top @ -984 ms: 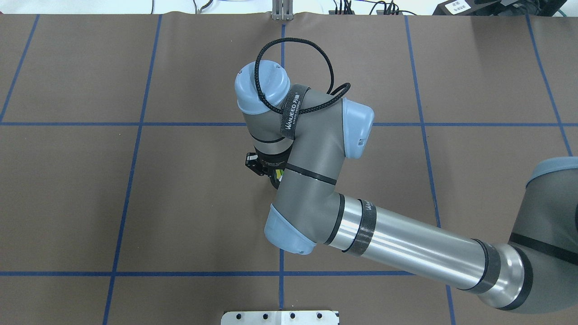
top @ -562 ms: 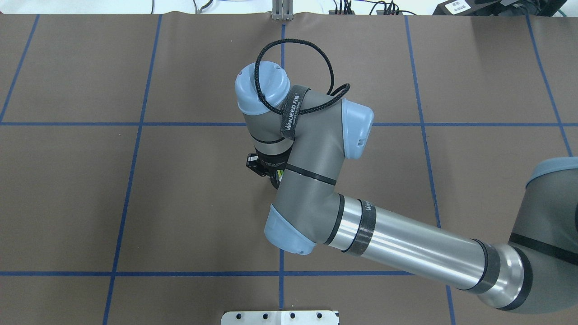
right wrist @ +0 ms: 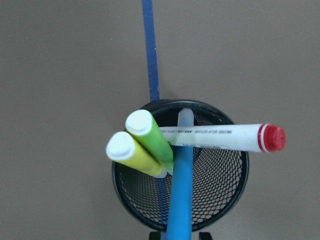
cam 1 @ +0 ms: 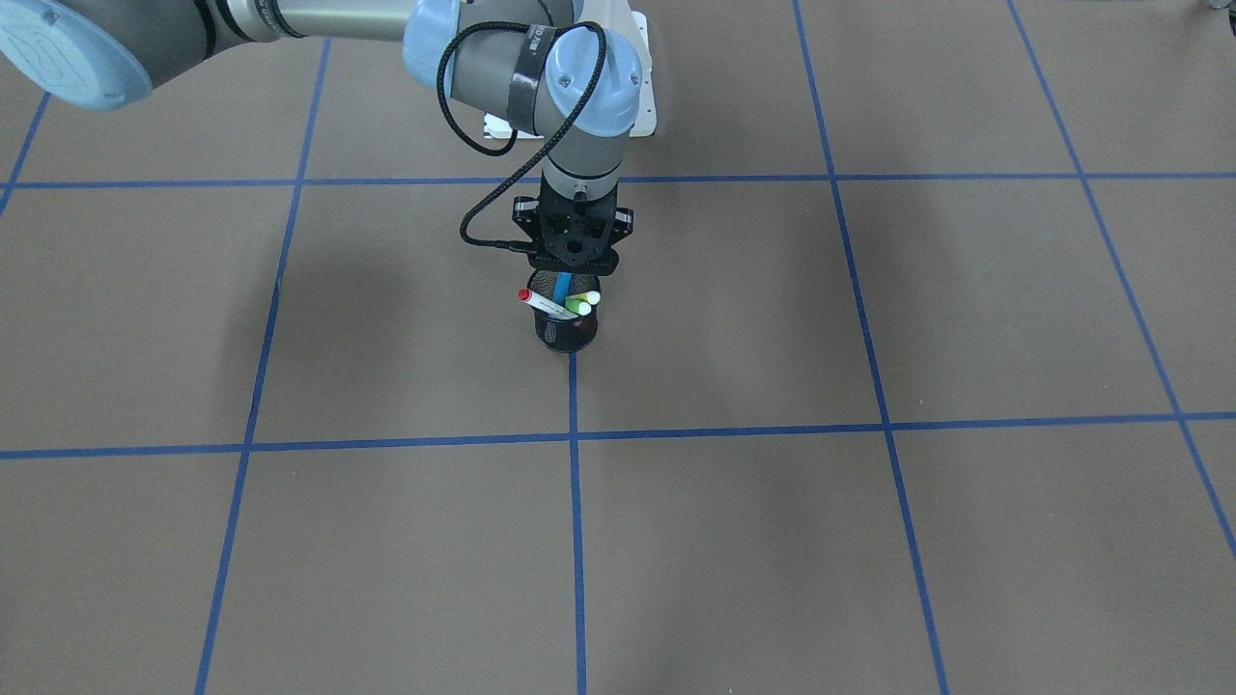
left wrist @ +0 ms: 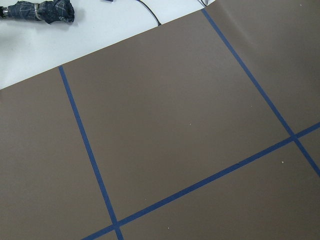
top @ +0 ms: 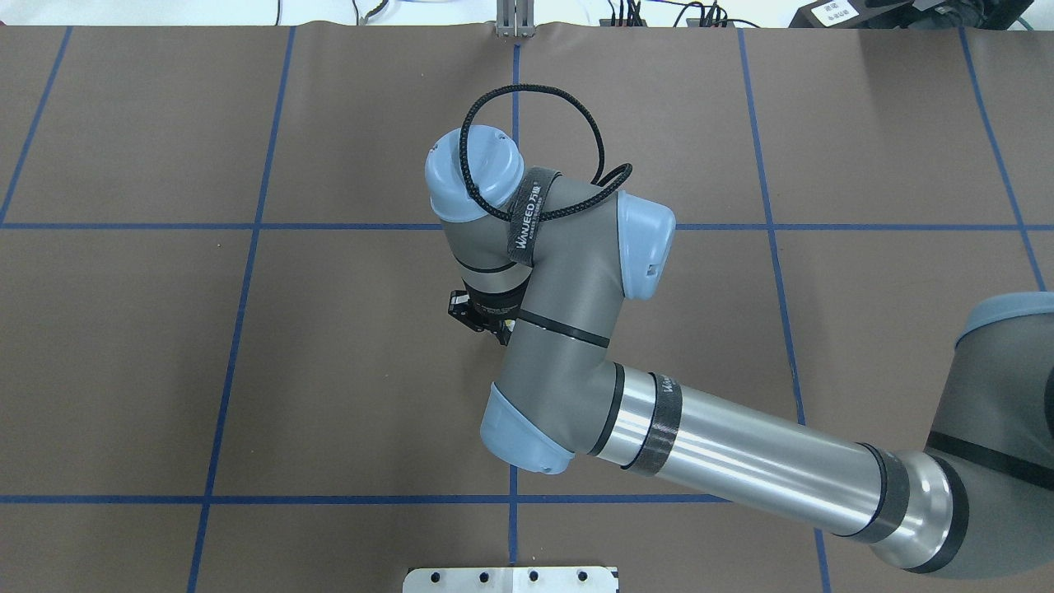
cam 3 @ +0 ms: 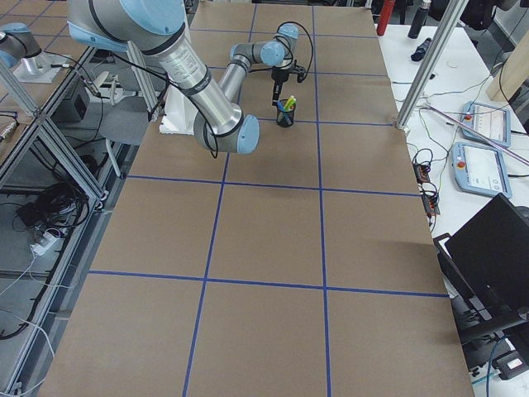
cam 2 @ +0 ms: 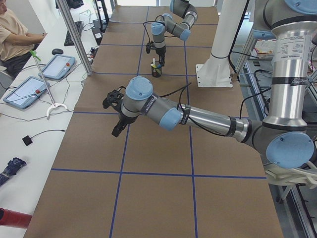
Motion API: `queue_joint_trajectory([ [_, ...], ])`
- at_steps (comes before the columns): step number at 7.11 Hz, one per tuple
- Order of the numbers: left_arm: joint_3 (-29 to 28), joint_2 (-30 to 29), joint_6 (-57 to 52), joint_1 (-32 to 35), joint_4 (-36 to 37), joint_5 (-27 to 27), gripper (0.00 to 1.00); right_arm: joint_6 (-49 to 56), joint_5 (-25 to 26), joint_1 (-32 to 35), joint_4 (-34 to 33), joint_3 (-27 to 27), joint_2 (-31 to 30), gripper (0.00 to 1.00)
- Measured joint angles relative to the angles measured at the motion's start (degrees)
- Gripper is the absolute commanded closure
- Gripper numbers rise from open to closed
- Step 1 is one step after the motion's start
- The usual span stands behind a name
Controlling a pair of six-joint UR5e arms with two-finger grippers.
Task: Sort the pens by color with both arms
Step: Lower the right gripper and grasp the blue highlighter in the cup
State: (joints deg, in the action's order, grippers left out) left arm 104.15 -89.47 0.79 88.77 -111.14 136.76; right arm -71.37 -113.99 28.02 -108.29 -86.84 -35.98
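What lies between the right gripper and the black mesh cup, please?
The blue pen, standing up from the mesh cup into the right gripper; the front-facing view shows it.

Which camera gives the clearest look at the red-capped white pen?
Right wrist-mounted: the red-capped white pen is close and sharp, leaning over the rim of the black mesh cup. Front-facing shows it small. Overhead, the right arm hides it. In the side views it is too small to tell; the left wrist view misses it.
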Motion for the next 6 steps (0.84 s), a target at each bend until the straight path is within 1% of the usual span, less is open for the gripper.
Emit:
queue_joint_trajectory([
  [1,0.0,0.0,0.0,0.0,0.0,0.0,0.00,0.0,0.0,-0.1,0.0,-0.2,-0.1,0.85],
  [3,-0.1,0.0,0.0,0.0,0.0,0.0,0.00,0.0,0.1,-0.1,-0.1,-0.8,0.0,0.85],
  [4,-0.1,0.0,0.0,0.0,0.0,0.0,0.00,0.0,0.1,-0.1,-0.1,-1.0,0.0,0.72],
  [5,-0.1,0.0,0.0,0.0,0.0,0.0,0.00,0.0,0.1,-0.1,-0.2,-1.3,0.0,0.35],
  [6,-0.1,0.0,0.0,0.0,0.0,0.0,0.00,0.0,0.1,-0.1,-0.2,-1.5,0.0,0.25],
])
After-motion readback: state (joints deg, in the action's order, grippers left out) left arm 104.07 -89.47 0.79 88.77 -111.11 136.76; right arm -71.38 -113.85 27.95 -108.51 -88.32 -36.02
